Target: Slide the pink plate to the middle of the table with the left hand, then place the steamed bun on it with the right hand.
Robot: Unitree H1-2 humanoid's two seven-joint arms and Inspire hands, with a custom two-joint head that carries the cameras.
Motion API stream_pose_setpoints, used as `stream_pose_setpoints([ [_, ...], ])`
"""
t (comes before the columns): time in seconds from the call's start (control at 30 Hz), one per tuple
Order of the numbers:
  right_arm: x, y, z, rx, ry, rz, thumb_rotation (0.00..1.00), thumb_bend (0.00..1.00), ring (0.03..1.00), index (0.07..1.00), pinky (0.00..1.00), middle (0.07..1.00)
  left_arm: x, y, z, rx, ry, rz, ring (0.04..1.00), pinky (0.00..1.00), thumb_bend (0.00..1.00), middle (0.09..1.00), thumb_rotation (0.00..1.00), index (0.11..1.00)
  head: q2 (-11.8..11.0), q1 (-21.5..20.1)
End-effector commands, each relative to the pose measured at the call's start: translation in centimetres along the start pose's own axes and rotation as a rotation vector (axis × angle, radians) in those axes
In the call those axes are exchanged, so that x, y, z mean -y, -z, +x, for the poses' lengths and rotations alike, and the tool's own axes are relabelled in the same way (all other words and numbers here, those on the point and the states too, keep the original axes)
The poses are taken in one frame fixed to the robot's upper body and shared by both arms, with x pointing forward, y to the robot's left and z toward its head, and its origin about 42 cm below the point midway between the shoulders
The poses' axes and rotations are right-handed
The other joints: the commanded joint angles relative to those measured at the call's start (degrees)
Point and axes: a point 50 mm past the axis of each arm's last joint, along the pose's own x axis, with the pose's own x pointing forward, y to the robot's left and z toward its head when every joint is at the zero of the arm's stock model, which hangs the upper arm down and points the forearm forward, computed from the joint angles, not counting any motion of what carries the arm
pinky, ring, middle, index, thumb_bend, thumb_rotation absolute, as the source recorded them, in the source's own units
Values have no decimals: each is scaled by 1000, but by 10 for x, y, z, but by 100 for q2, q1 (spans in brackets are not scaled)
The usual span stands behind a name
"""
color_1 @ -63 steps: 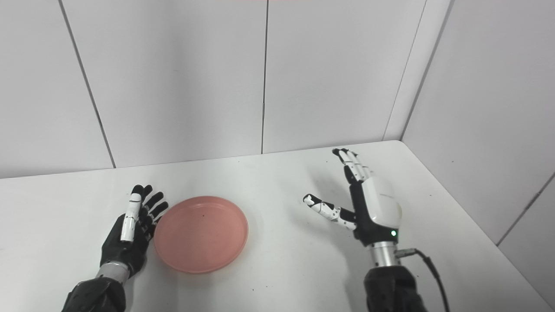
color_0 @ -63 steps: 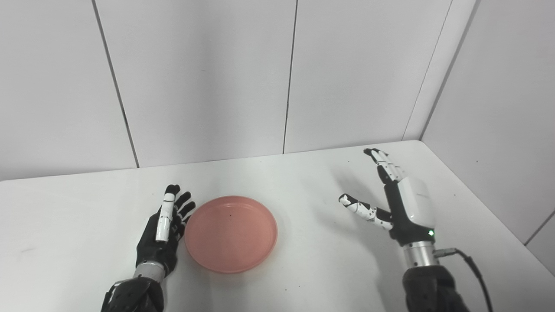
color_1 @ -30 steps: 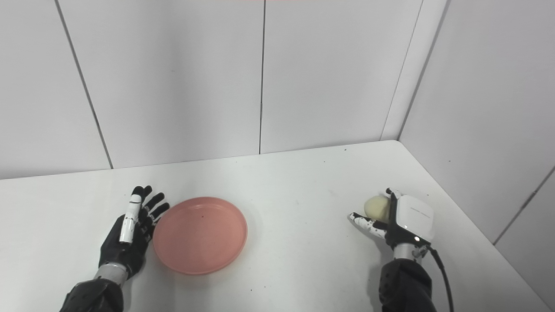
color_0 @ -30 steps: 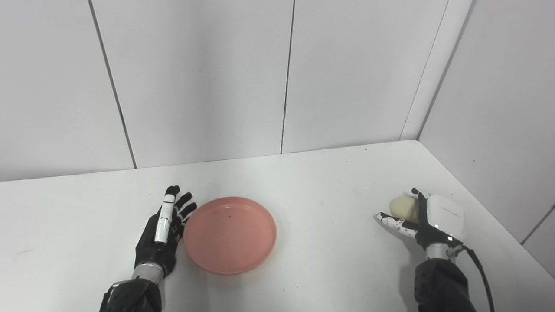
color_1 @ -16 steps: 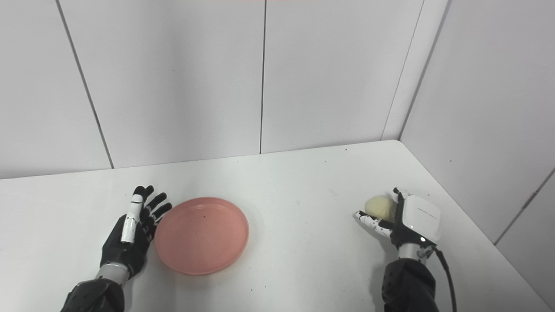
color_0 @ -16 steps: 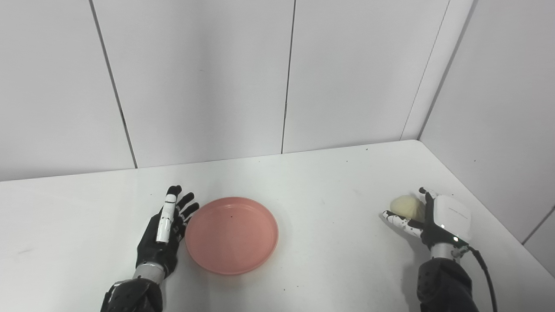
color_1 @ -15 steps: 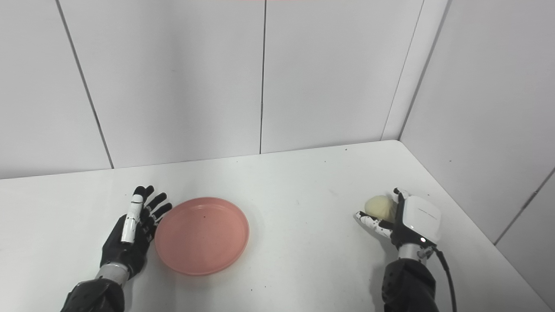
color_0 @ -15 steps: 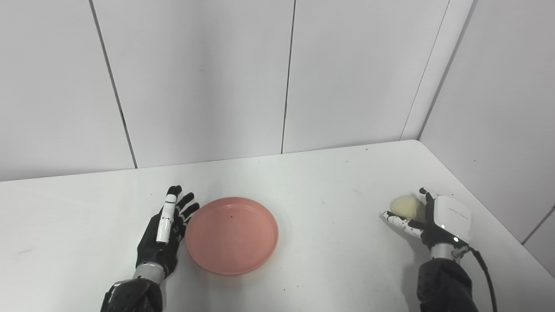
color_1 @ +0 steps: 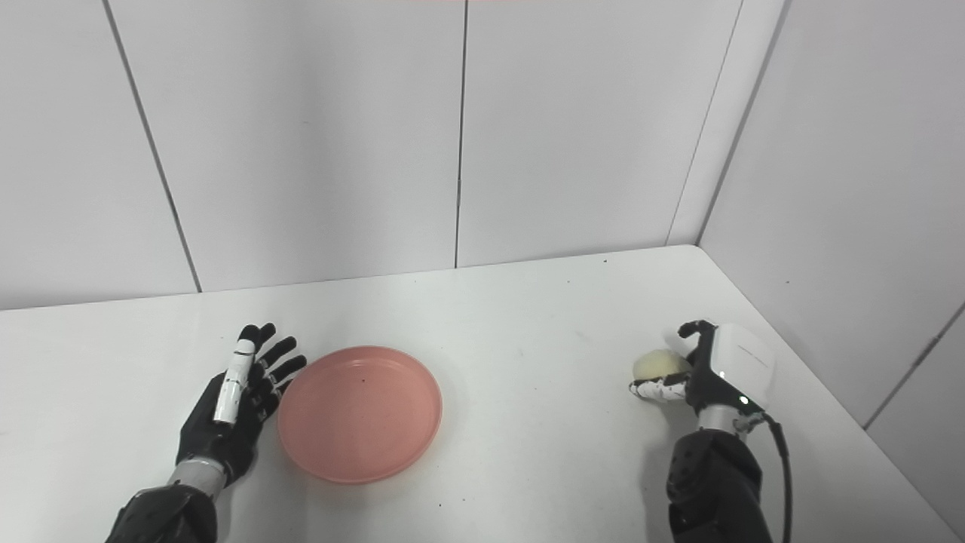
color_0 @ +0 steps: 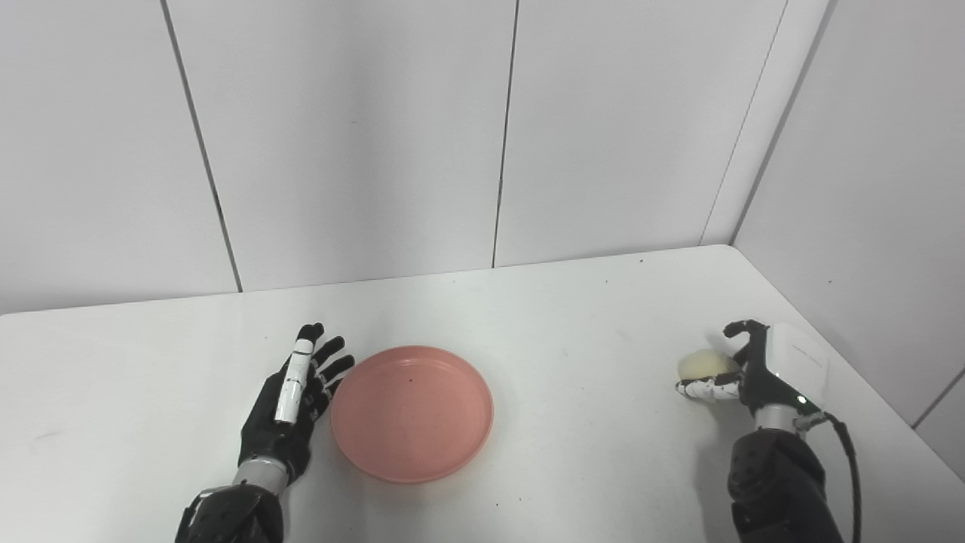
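Observation:
The pink plate lies flat on the white table, left of the middle. My left hand stands on edge against the plate's left rim, fingers apart and straight, holding nothing. Over at the table's right side, my right hand has its fingers curled round the pale steamed bun, with the thumb under its front. In the right eye view the bun also sits in my right hand. Whether the bun still rests on the table is unclear.
White wall panels close the table at the back and on the right, meeting at the far right corner. A black cable trails from my right wrist. The table's right edge runs just beyond my right hand.
My right hand has closed its fingers round the bun. The plate has slid a little to the right with my left hand behind it. The camera has shifted slightly.

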Motion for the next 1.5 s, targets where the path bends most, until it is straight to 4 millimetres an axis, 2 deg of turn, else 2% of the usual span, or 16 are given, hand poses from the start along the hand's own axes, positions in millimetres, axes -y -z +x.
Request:
stream_pose_setpoints([
  [0.0,10,2,2,-6,18,-42,0,577,219,515,152,436,0,-3,1,-9,19,-2,836,794,617,890,862,925,15,-5],
  [0.1,10,1,0,-7,10,-47,0,536,219,491,153,466,-1,-3,1,-10,22,-1,832,786,619,888,860,923,23,-10],
  [0.33,10,-1,-2,-21,-9,-40,0,531,238,490,166,471,0,-4,1,-15,23,-2,823,783,623,881,859,920,43,3],
  [0.47,14,-8,-4,1,-14,17,0,531,287,487,201,472,1,-4,1,-14,25,4,820,772,618,880,870,918,50,8],
  [0.57,23,-18,-10,54,1,70,0,531,284,486,204,473,1,-4,1,-13,26,7,822,769,617,884,871,918,50,17],
  [0.63,28,-24,-14,83,10,93,1,527,327,501,234,426,2,-3,1,-13,25,8,820,767,610,883,872,916,51,27],
  [0.73,34,-32,-20,124,30,112,3,527,419,483,315,487,3,-3,2,-14,27,9,820,768,613,881,874,916,47,42],
  [0.9,48,-53,-35,216,48,152,5,521,362,523,290,425,7,0,6,-21,29,10,819,769,616,881,878,916,-35,164],
  [1.03,61,-65,-48,307,64,172,6,524,415,513,328,462,12,3,9,-24,29,10,817,766,613,877,885,915,-105,312],
  [1.23,74,-75,-55,399,60,244,5,517,306,540,239,428,21,8,12,-26,40,-6,822,780,604,886,883,926,-150,479],
  [1.33,78,-91,-57,453,50,262,4,519,315,538,240,441,25,10,14,-23,42,-8,819,781,609,889,879,930,-172,587],
  [1.43,77,-105,-57,499,24,266,0,525,395,500,309,481,29,10,15,-21,40,-5,812,778,612,886,882,931,-187,702],
  [1.47,77,-107,-56,509,18,267,0,525,393,504,312,479,31,10,15,-21,40,-4,810,777,614,884,884,930,-190,734],
])
